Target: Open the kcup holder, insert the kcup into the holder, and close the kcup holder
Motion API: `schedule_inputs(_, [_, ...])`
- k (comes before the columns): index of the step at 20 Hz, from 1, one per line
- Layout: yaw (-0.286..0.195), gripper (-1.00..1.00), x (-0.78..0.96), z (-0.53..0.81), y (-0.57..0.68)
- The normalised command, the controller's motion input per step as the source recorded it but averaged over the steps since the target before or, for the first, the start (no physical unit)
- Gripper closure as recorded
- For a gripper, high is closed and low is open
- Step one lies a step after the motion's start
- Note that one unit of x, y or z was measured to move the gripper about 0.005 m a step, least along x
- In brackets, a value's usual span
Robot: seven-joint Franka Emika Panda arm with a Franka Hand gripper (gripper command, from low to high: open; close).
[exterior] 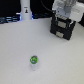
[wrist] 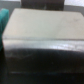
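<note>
The kcup holder, a black box with two stacked drawer fronts, stands at the back of the exterior view's right. Both drawers look shut. My gripper hangs directly above its top, very close to it or touching it. Its fingers are too blurred to show whether they are open or shut. The wrist view is filled by the holder's pale, glossy top and dark front, all blurred. The kcup, a tiny white pod with a green-and-blue lid, stands upright on the white table, far from the gripper, toward the front.
A tall white bottle-shaped post stands at the back toward the exterior view's left, with dark equipment behind it. A teal shape shows beside the holder in the wrist view.
</note>
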Motion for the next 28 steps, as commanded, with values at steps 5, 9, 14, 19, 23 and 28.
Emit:
schedule_inputs(5, [-0.008,1.00,0.00,0.01,0.01])
schedule_inputs(9, [-0.007,1.00,0.02,0.00,0.00])
schedule_inputs(14, [-0.013,1.00,0.12,0.00,0.02])
schedule_inputs(19, [-0.074,1.00,0.63,0.12,0.00])
schedule_inputs(23, [-0.063,1.00,0.81,0.23,-0.09])
schedule_inputs(28, [-0.056,1.00,0.90,0.25,-0.13])
